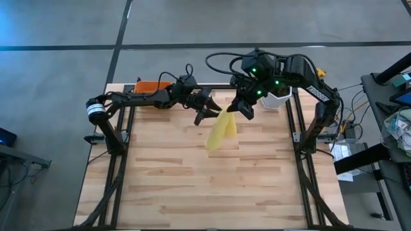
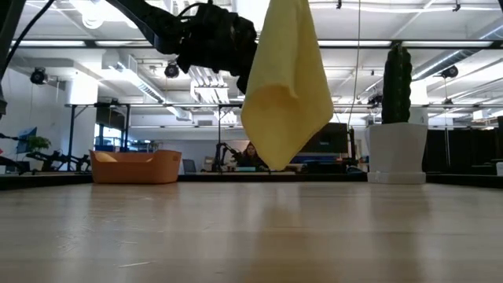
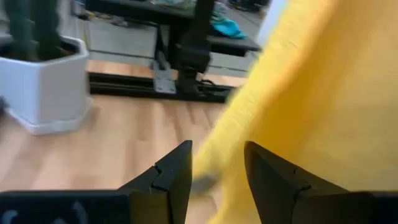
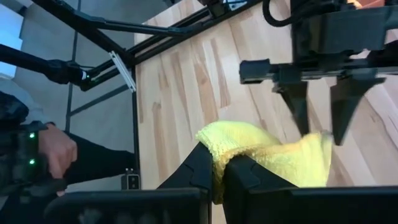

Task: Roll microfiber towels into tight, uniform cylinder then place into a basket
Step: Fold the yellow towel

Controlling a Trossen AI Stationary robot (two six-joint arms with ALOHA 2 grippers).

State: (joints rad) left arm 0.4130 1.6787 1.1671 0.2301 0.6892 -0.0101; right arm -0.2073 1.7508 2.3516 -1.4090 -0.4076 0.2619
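The yellow towel (image 1: pixel 221 131) hangs bunched from my right gripper (image 1: pixel 244 110), which is shut on it above the table's far middle. In the low view the towel (image 2: pixel 287 86) hangs clear of the table. My left gripper (image 1: pixel 205 113) is open just left of the towel; in its wrist view (image 3: pixel 217 171) the towel (image 3: pixel 311 93) fills the space right beside and beyond the fingers. I cannot tell whether they touch it. The red-orange basket (image 1: pixel 151 85) stands at the far left. The orange towel does not show. My right gripper pinches a bunched fold at the top of the yellow towel (image 4: pixel 219 144) between its two shut fingers; several layers seem gathered there. The fingers slant down from the table's far right. The towel hangs slack below them, lifted clear of the table.
A white hexagonal pot with a green cactus (image 1: pixel 276 97) stands at the far right, close behind my right arm; it also shows in the low view (image 2: pixel 397 149). Bare wood lies toward the near edge (image 1: pixel 212 192). A person's hand (image 4: pixel 55 148) shows beyond the table.
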